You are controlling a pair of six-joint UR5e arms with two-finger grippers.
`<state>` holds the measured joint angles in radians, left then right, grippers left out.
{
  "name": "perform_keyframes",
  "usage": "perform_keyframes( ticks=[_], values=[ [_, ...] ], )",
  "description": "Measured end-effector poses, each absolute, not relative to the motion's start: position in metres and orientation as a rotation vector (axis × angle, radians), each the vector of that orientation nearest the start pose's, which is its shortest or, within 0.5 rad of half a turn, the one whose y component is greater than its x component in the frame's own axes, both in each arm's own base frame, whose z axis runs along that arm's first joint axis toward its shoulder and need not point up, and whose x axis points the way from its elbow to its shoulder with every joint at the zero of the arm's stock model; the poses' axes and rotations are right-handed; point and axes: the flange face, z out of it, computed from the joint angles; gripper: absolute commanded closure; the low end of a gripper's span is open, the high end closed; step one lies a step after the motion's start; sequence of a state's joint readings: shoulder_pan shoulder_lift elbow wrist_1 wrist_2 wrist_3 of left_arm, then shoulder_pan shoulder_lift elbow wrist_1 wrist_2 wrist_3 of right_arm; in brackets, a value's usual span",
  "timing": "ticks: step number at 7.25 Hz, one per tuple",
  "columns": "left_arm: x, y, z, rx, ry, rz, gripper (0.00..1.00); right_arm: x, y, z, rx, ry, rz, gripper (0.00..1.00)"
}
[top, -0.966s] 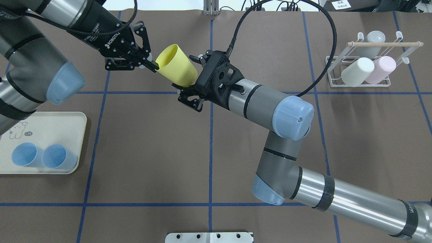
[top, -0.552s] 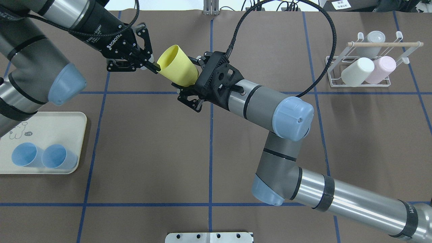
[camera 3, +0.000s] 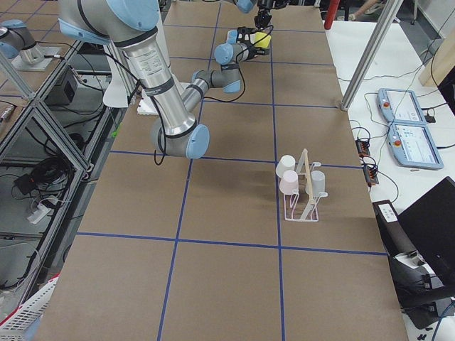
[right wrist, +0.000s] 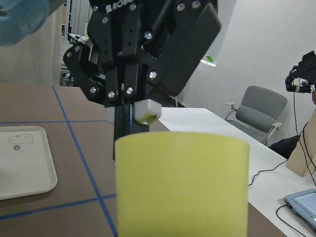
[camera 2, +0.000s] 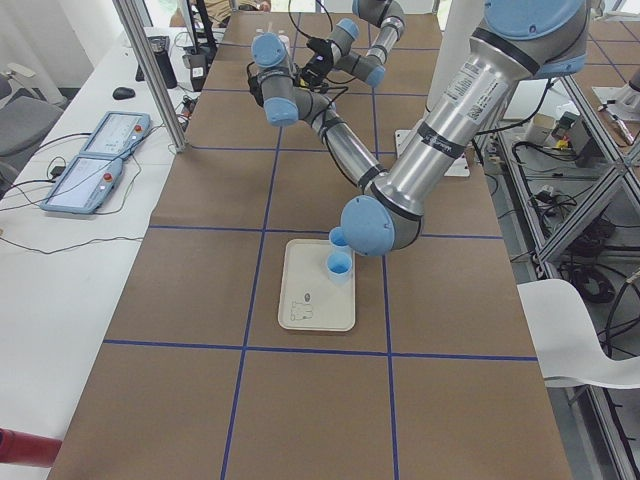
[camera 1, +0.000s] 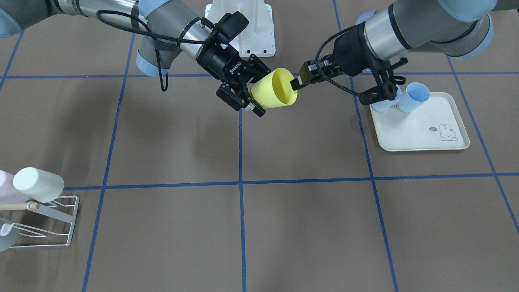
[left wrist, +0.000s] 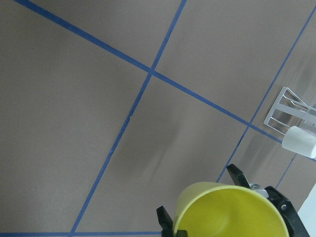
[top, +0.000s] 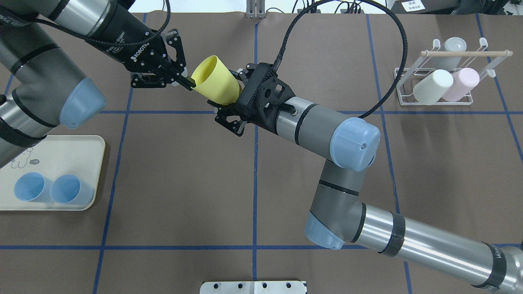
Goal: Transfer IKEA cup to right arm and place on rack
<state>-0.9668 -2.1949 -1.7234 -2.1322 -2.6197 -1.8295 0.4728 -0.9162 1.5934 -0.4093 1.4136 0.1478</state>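
Currently a yellow IKEA cup (top: 215, 83) hangs in the air over the far middle of the brown table (top: 184, 183), tipped on its side between two robot arms. The left gripper (top: 188, 83) has its jaws nearly together, pinching the cup's rim with one finger inside the mouth. The right gripper (top: 228, 91) has its jaws spread around the cup's base, still closing on it. A white wire rack (top: 470, 53) stands well apart at the far right, carrying a white cup (top: 432, 86), a pink cup (top: 461, 83) and a grey cup (top: 451, 51). Two blue cups (top: 30, 187) sit on a cream rabbit-printed tray (top: 61, 147) at the near left.
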Motion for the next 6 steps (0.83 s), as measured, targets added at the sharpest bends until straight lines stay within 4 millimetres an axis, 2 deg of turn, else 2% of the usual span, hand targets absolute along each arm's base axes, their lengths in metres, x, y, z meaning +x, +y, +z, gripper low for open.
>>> perform_keyframes(
  ticks=[1, 2, 6],
  values=[
    [0.302, -0.520, 0.146, -0.401, 1.408, -0.298, 0.64, -0.496, -0.420, 0.134, 1.576, -0.995, -0.518, 0.64],
    [0.302, -0.520, 0.145, -0.399, 1.409, -0.296, 0.01, -0.497, -0.421, 0.140, 1.565, -0.988, -0.521, 0.67],
    [0.299, -0.518, 0.136, -0.373, 1.424, -0.271, 0.00, -0.495, -0.422, 0.155, 1.538, -0.977, -0.523, 0.68]
  ],
)
